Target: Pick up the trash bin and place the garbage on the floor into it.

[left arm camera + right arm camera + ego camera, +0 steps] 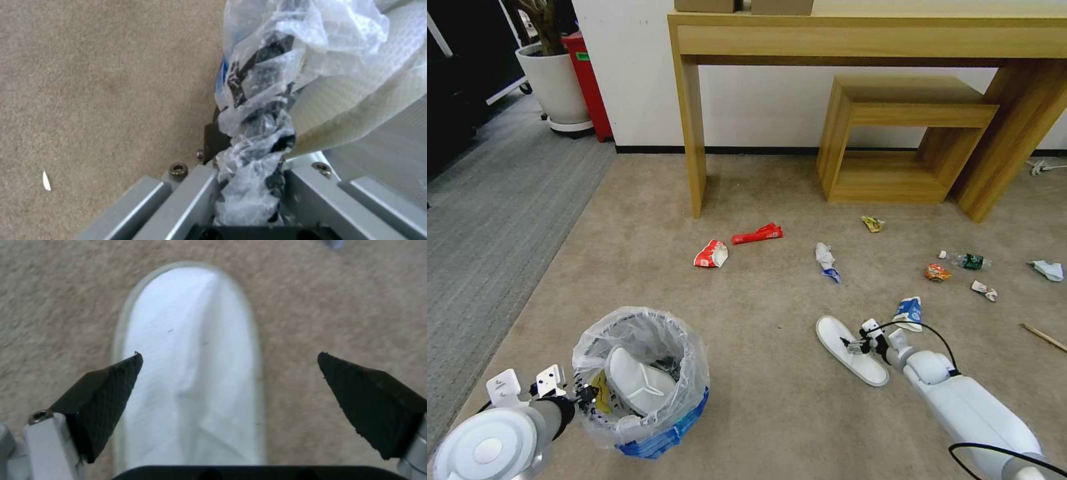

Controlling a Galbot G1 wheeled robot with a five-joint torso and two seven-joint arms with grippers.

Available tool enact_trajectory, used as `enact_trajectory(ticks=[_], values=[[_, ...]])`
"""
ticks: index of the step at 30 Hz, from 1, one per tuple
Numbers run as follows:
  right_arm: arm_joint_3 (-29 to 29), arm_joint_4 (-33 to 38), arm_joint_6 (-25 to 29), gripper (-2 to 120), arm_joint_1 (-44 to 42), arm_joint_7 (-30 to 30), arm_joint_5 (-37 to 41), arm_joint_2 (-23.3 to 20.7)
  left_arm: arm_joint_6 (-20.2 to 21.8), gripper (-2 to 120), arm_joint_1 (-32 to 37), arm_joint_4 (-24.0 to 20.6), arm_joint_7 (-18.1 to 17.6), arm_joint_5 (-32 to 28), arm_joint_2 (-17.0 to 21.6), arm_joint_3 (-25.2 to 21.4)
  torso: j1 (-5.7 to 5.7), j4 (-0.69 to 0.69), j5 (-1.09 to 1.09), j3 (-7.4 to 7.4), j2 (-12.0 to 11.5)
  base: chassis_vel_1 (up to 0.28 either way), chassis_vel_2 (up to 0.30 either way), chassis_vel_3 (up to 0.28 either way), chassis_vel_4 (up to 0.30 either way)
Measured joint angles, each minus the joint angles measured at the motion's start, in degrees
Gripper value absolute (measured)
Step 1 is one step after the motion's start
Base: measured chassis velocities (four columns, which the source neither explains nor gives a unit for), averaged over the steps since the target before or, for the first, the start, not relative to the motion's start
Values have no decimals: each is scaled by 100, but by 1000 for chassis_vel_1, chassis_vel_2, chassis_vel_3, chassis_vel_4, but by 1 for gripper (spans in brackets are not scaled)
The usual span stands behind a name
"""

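On my head feed the beige short-pile floor (774, 373) runs up to a pale wooden table (854, 33) with a boxy wooden stool (894, 133) under it, both flat-planed and square-edged. Down at my left sits the trash bin (660, 437), a small round blue tub with a crinkled translucent bag (640, 327) billowing over its rim; a white slipper (637, 383) already lies curled inside. My left gripper (584, 395) is clamped together on the bin's rim, and the left wrist feed shows bunched plastic (253, 160) pinched between the grey metal fingers (195, 196). My right gripper (854, 345) hangs over the second slipper (847, 347), a long soft oval of white fabric on the carpet, with its dark ridged pads (106, 400) spread wide to either side of the slipper, not touching it. Beyond lie smaller bits: red-white wrappers (757, 234), a blue-white pouch (908, 312), a twisted tissue (826, 257), a green-labelled clear bottle (968, 261) and a thin wooden stick (1044, 337).
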Motion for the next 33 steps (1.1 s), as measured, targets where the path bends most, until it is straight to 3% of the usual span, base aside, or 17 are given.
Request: enact_trajectory(ticks=[18, 33], values=[[165, -409, 127, 100, 68, -9, -158, 426, 0, 0, 75, 0, 79, 83, -30, 2, 0, 0, 1, 0, 0, 0, 0, 0, 0], [299, -522, 255, 100, 62, 190, -633, 443, 0, 0, 73, 2, 172, 189, -62, 73, 0, -1, 0, 0, 0, 0, 0, 0, 0]])
